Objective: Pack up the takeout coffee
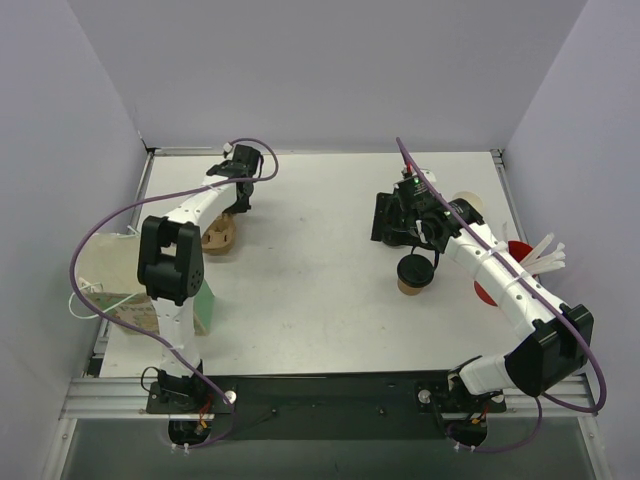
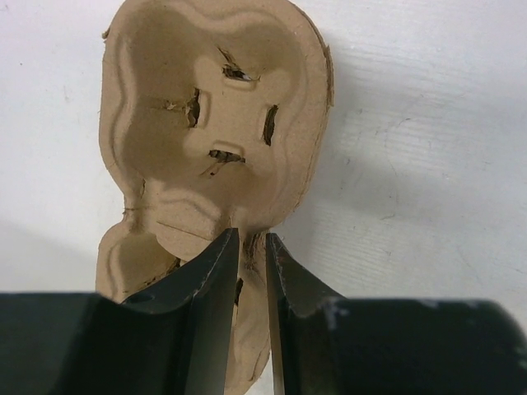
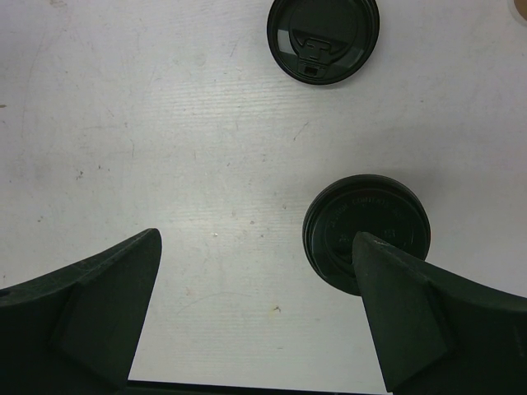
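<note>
The takeout coffee point(image 1: 415, 273), a brown paper cup with a black lid, stands right of the table's middle. My right gripper point(image 1: 398, 230) hovers just beyond it, open and empty. In the right wrist view the gripper point(image 3: 257, 237) has bare table between its fingers. One black lid point(image 3: 362, 222) sits beside the right finger point(image 3: 403, 313), partly hidden by it, and a second black lid point(image 3: 323, 37) lies farther off. My left gripper point(image 1: 232, 207) is at the tan pulp cup carrier point(image 1: 218, 238). In the left wrist view it point(image 2: 252, 235) is shut on the carrier point(image 2: 214, 107), pinching its middle rib.
A cream disc-like cup point(image 1: 470, 206) sits behind the right arm. Red items point(image 1: 517, 250) and white utensils point(image 1: 547, 255) lie at the right edge. A brown paper bag point(image 1: 108, 268) and a green card point(image 1: 206, 305) lie at the left edge.
</note>
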Robot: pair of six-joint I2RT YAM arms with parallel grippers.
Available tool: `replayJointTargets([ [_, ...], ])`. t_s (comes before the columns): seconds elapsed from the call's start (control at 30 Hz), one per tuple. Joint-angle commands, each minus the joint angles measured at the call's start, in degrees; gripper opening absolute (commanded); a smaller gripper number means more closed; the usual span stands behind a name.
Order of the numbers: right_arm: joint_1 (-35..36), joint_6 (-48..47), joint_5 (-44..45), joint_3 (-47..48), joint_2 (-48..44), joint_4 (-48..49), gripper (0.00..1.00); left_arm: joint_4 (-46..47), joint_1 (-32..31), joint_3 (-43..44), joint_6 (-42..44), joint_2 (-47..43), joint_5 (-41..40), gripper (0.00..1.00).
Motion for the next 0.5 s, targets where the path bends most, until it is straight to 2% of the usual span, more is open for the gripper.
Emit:
replayJointTargets([
  [0.0, 0.3, -0.4, 0.0, 1.2, 0.0, -0.6, 0.95, -0.6, 0.6, 2.2, -0.1, 0.8, -0.7, 0.3],
  [0.47, 0.3, -0.2, 0.2, 0.2, -0.1, -0.2, 0.95, 0.0, 1.3, 1.7, 0.0, -1.2, -0.7, 0.3],
])
